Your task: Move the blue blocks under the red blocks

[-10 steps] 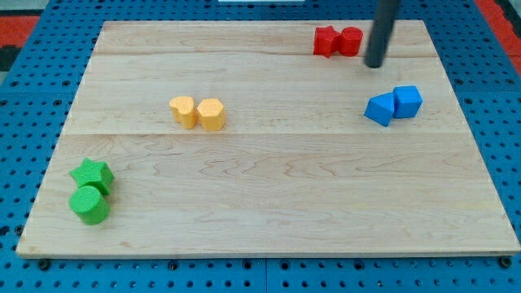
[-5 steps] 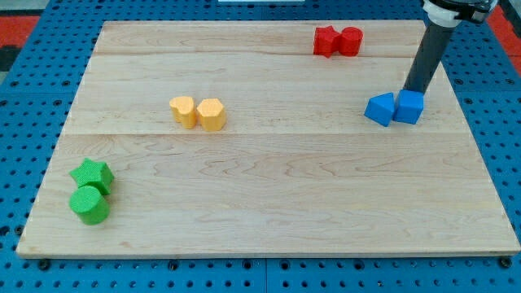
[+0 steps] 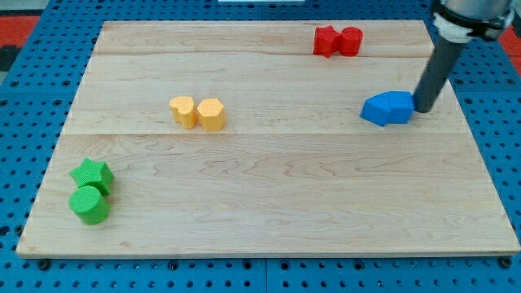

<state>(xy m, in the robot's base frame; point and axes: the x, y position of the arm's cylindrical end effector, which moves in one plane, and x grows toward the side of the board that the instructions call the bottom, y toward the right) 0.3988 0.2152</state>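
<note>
The table (image 3: 269, 195) is a pale wooden board made of several planks laid lengthwise, their seams running across the view. It rests on a blue perforated base (image 3: 32, 122) that shows around all its edges, with a patch of red perforated panel (image 3: 20, 23) at the view's top left corner.

Left of the table's middle stand two yellow blocks: a yellow heart-like block (image 3: 183, 111) and, touching it on the view's right, a yellow hexagonal block (image 3: 212, 114).

Near the table's lower left corner sits a green star block (image 3: 92, 174), and just below it, touching, a green cylinder (image 3: 89, 204).
</note>
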